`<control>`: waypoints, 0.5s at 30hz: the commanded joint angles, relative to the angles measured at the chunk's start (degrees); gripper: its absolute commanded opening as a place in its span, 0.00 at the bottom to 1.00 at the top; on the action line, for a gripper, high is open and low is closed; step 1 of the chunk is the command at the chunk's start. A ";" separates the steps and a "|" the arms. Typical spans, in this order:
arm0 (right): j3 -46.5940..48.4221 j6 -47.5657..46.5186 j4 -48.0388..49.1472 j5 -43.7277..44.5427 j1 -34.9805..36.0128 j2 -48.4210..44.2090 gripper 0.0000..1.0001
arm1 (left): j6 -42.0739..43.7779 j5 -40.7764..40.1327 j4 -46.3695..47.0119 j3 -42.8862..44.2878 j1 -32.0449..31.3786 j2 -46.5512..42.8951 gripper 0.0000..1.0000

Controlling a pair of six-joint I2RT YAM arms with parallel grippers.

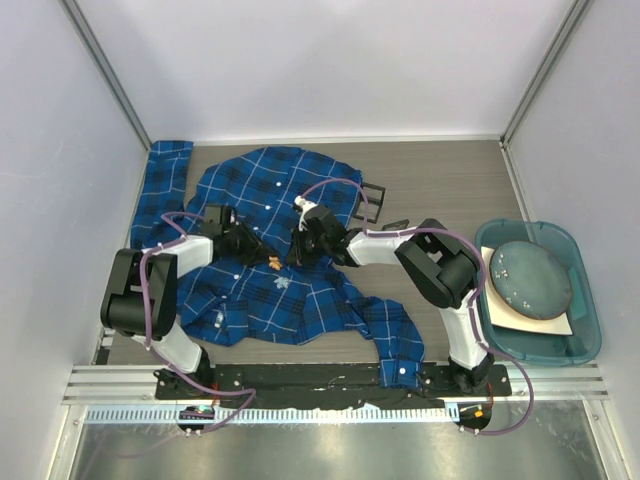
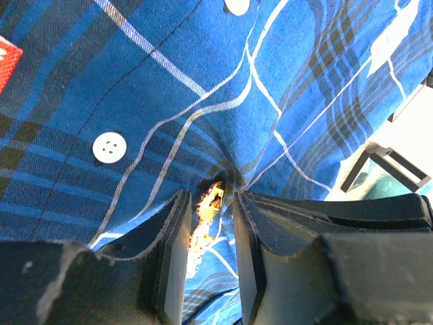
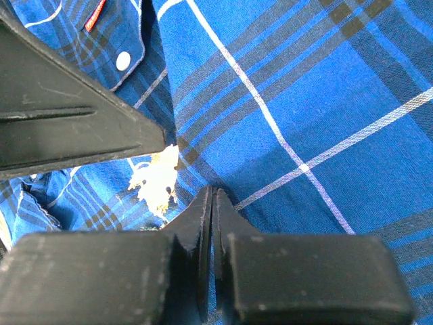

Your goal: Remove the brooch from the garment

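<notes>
Left wrist view: my left gripper [image 2: 209,198] straddles the gold brooch [image 2: 203,227] pinned on the plaid shirt [image 2: 169,74]; whether it is pinched yet, I cannot tell. My right gripper [image 3: 212,196], clenched, presses the cloth beside it. I judge this the grasping step; next, clamp firmly and pull.

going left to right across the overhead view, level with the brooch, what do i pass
left arm → left pincer → brooch → right pincer → right arm → teal tub
</notes>
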 commanded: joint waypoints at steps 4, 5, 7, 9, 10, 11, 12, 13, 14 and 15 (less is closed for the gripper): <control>-0.27 -0.65 -0.38 0.51 -0.19 -2.72 0.06 | 1.13 -0.80 -1.12 3.28 -0.14 2.70 0.34; -0.27 -0.74 -0.38 0.51 -0.19 -2.72 0.07 | 1.13 -0.80 -1.12 3.19 -0.14 2.79 0.33; -0.27 -0.82 -0.38 0.42 -0.27 -2.72 0.06 | 1.21 -0.97 -0.95 3.02 -0.32 2.70 0.32; -0.18 -0.82 -0.38 0.25 -0.27 -2.72 0.07 | 1.21 -1.33 -0.77 2.93 -0.49 2.53 0.29; -0.18 -0.65 -0.29 0.16 -0.27 -2.63 0.06 | 1.21 -1.50 -0.86 2.84 -0.58 2.35 0.28; -0.10 -0.65 -0.38 0.07 -0.27 -2.63 0.06 | 1.39 -1.68 -0.51 2.84 -0.67 2.26 0.25; -0.01 -0.56 -0.38 -0.01 -0.19 -2.63 0.06 | 1.39 -1.68 -0.25 2.75 -0.85 2.00 0.23; 0.17 -0.56 -0.29 -0.28 -0.27 -2.63 0.07 | 1.56 -1.85 -0.07 2.75 -1.11 1.74 0.21; 0.25 -0.47 -0.20 -0.37 -0.27 -2.63 0.07 | 1.83 -2.20 -0.07 2.84 -1.28 1.56 0.19; 0.26 -0.47 -0.20 -0.45 -0.27 -2.63 0.07 | 1.92 -2.64 -0.07 2.84 -1.81 1.21 0.18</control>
